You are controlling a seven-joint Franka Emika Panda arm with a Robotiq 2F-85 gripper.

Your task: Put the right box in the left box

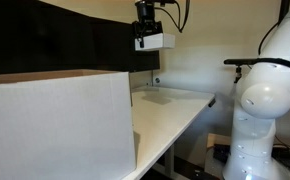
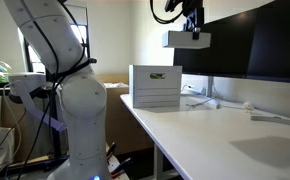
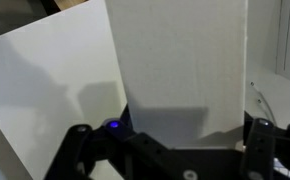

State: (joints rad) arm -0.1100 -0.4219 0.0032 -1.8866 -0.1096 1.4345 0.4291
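My gripper hangs high above the white table and is shut on the small white box. The box shows also in an exterior view and fills the middle of the wrist view, clamped between the black fingers. The large white carton with brown top edges stands at the near end of the table in an exterior view, and at the far end of the table in an exterior view. The gripper and small box are apart from the carton, off to its side and above it.
A white table carries the carton. Dark monitors stand along the wall side. The robot's white base sits beside the table. A cable and a small object lie on the table near the carton.
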